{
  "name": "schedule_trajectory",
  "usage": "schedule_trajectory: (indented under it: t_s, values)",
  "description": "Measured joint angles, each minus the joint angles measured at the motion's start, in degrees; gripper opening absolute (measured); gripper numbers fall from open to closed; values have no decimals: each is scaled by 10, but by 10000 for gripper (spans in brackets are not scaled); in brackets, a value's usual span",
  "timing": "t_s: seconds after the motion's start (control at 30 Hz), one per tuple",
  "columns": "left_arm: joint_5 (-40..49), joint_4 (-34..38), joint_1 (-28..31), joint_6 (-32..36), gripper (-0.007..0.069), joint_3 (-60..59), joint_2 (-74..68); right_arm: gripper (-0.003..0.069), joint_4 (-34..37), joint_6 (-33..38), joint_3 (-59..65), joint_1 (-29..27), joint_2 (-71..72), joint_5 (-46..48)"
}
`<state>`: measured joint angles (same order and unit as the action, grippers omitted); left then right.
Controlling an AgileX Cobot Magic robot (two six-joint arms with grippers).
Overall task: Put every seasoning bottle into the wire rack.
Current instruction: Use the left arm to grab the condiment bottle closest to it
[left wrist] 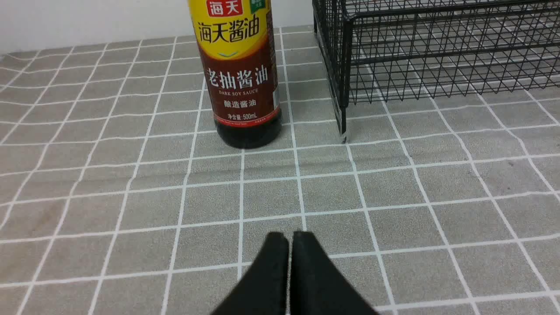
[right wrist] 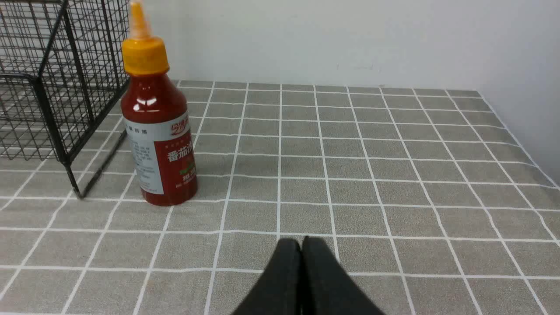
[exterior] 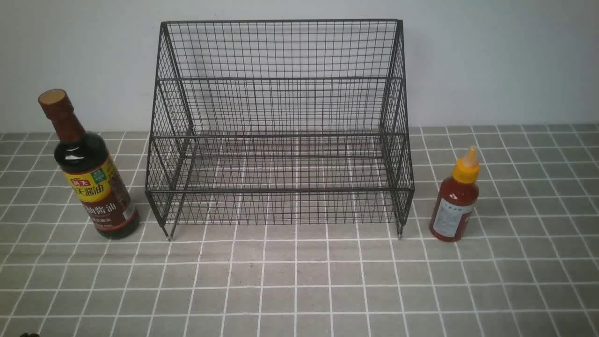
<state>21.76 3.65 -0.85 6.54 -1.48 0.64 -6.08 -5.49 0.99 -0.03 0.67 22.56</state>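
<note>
The black wire rack point(exterior: 281, 135) stands in the middle against the wall, nothing in its tiers. A tall dark soy sauce bottle point(exterior: 89, 173) with a brown cap stands upright left of it. A smaller red sauce bottle point(exterior: 456, 199) with a yellow nozzle cap stands upright to the rack's right. My left gripper point(left wrist: 290, 236) is shut and holds nothing, well short of the soy sauce bottle point(left wrist: 240, 74) near the rack's corner point(left wrist: 343, 87). Shut and empty too, my right gripper point(right wrist: 301, 241) hangs back from the red bottle point(right wrist: 159, 140). Neither gripper shows in the front view.
A grey cloth with a white grid point(exterior: 299, 281) covers the table. A pale wall point(exterior: 491, 61) rises right behind the rack. In the right wrist view the table's right edge point(right wrist: 520, 144) meets a side wall.
</note>
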Motion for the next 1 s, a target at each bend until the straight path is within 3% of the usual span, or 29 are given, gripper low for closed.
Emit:
schedule_trajectory:
  t_s: [1.0]
  values:
    - [-4, -8, 0, 2, -7, 0, 0, -13, 0, 0, 0, 0, 0, 0]
